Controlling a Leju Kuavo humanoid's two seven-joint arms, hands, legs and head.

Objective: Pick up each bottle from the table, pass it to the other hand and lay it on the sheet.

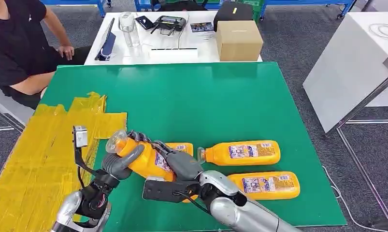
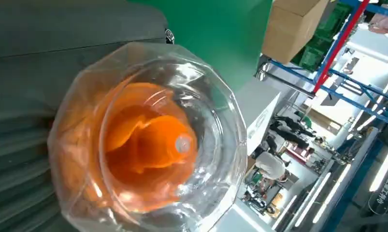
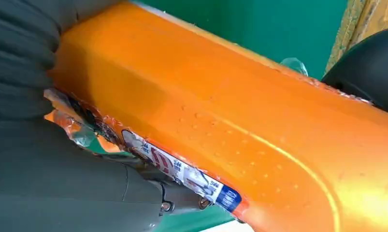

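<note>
An orange bottle with a clear cap hangs tilted above the green table, cap toward the yellow sheet. My left hand grips it near the neck, thumb over the top. My right hand wraps its labelled body from the other side. The left wrist view looks straight at the clear cap beside my left hand. In the right wrist view my right hand grips the orange body. Two more orange bottles lie on the table; a third is partly hidden.
A person sits at the back left by the sheet's far corner. Behind the green table a white table carries a cardboard box, a clear water bottle and electronics. Another white table stands at the right.
</note>
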